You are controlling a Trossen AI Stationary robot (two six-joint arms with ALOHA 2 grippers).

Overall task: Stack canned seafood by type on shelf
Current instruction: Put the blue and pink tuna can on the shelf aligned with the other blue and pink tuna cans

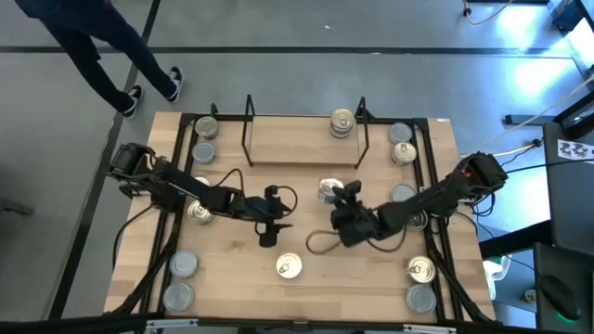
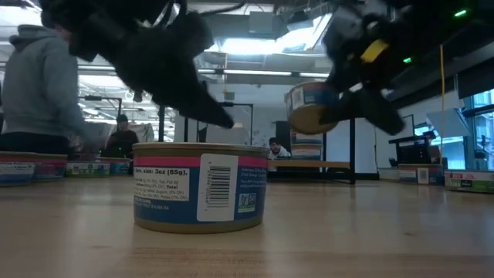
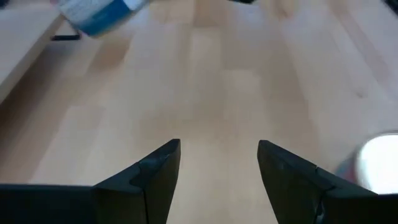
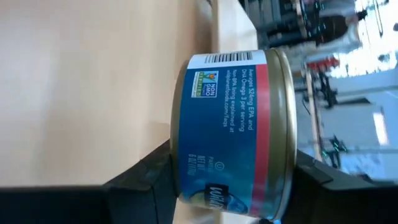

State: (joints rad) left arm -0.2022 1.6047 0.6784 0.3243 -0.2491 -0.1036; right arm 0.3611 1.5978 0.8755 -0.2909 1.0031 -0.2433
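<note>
My right gripper (image 1: 334,198) is shut on a can of seafood (image 4: 230,124) with a blue label, a red band and a gold rim, held above the table's middle, in front of the shelf (image 1: 297,144). The shelf's wooden board carries a stack of two cans near its right end. My left gripper (image 3: 219,162) hovers open over bare tabletop left of the held can, with nothing between its fingers. A gold-topped can (image 1: 290,267) stands on its base near the front edge, close in the low view (image 2: 201,185). My right gripper pinches the can between its two fingers, one finger (image 4: 152,180) on one flat end and the other on the opposite flat end (image 4: 291,155). The fingers come slanting down from the table's right side. The can (image 2: 312,108) hangs tilted, lifted clear of the table.
Loose cans stand along the table's left side (image 1: 200,213) (image 1: 183,264) and right side (image 1: 404,153) (image 1: 422,269), with more at the far corners (image 1: 206,128). A person (image 2: 38,85) stands beyond the far left edge. Bare wood lies between the two grippers and the front can.
</note>
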